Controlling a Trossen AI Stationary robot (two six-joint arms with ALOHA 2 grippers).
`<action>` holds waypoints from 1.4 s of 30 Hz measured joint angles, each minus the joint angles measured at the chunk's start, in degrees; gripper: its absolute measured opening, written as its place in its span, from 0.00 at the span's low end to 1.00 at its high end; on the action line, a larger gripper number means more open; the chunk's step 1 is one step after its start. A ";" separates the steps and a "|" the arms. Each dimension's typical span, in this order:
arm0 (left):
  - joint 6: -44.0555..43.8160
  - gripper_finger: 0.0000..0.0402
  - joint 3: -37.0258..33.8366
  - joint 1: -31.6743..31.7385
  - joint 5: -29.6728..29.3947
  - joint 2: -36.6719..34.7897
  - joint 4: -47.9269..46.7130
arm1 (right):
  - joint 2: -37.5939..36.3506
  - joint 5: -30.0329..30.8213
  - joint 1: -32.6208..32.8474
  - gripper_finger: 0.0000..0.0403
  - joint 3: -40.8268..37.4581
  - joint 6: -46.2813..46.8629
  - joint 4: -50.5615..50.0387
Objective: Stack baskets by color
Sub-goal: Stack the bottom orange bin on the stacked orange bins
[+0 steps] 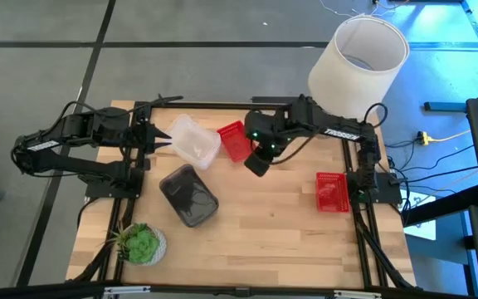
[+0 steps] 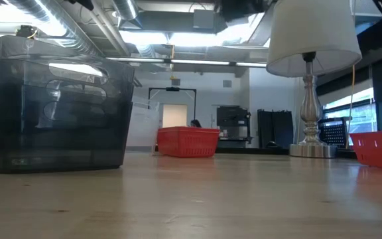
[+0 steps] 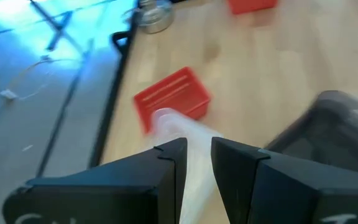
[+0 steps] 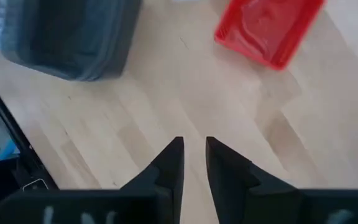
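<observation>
From above, the left gripper (image 1: 163,138) is at the far left part of the wooden table (image 1: 272,224), and its jaws are slightly open and empty, high above the table near the clear baskets (image 1: 194,141), which sit tilted just in front of the fingertips. A red basket (image 1: 235,140) lies just beyond the clear ones, between the two grippers. The right gripper (image 1: 256,164) hangs near this red basket, on its right side, and nothing is between its jaws. The dark grey baskets (image 1: 189,195) stand nearer to the front edge, apart from both grippers. A second red basket (image 1: 332,192) is well away from the right gripper, near the right edge. A white lampshade (image 1: 358,65) is at the far right corner and a green plant (image 1: 139,242) at the front left corner.

In the low view, the dark grey baskets (image 2: 62,106) are large at the left, one red basket (image 2: 188,141) is farther back on the table, and another (image 2: 379,148) is at the right, beside the lamp (image 2: 310,73). No gripper is clear here.

In the left wrist view, the left gripper (image 3: 197,158) has its jaws slightly open and empty above the clear baskets (image 3: 179,134); the red basket (image 3: 171,99) lies directly beyond the fingertips and the grey baskets (image 3: 328,130) to one side.

In the right wrist view, the right gripper (image 4: 193,152) has only a narrow gap between the jaws, with bare table under them. The grey baskets (image 4: 70,37) and a red basket (image 4: 267,28) are ahead, one on each side.
</observation>
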 joint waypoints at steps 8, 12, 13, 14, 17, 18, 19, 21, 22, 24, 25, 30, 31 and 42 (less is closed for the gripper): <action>-0.02 0.17 0.00 -0.02 7.53 0.02 0.02 | -9.40 3.27 2.97 0.17 -16.81 9.98 -0.08; 0.26 0.17 0.00 -0.02 7.44 0.00 0.02 | -18.90 3.14 3.24 0.17 -30.28 23.03 -0.16; 0.26 0.17 0.00 0.00 7.43 0.02 0.03 | -21.12 2.92 3.73 0.17 -33.59 28.29 -0.01; 0.30 0.17 0.00 0.00 7.42 0.02 0.02 | -23.10 2.04 4.13 0.17 -36.62 33.31 0.45; 0.31 0.17 0.00 0.00 7.40 0.00 0.02 | -28.05 0.09 5.72 0.17 -44.50 46.58 2.08; 0.31 0.17 0.00 0.00 7.34 0.02 0.04 | -29.34 0.00 6.27 0.17 -46.70 50.11 2.40; 0.31 0.17 0.00 0.00 7.26 0.02 0.02 | -30.31 -0.02 6.71 0.17 -48.70 53.04 2.75; 0.33 0.17 0.00 0.00 7.01 0.02 0.05 | -31.48 -0.47 7.50 0.17 -52.12 56.60 3.81; 0.33 0.17 0.00 0.00 6.98 0.02 0.04 | -31.75 -1.41 7.72 0.17 -53.74 57.40 4.01; 0.24 0.17 0.00 0.00 6.93 0.02 0.14 | -31.93 -3.91 7.97 0.17 -56.62 57.63 3.87; 0.12 0.17 0.00 0.00 6.93 0.02 0.14 | -31.94 -5.36 8.05 0.17 -58.14 57.66 4.14; -0.06 0.17 0.00 0.00 6.91 0.02 0.21 | -31.88 -8.40 8.07 0.17 -66.07 57.46 10.96; -0.07 0.17 0.00 0.00 6.91 0.02 0.22 | -31.89 -8.43 8.05 0.17 -67.47 57.34 12.57; -0.13 0.17 0.00 0.00 6.91 0.02 0.61 | -31.87 -10.06 8.05 0.17 -77.87 56.67 18.21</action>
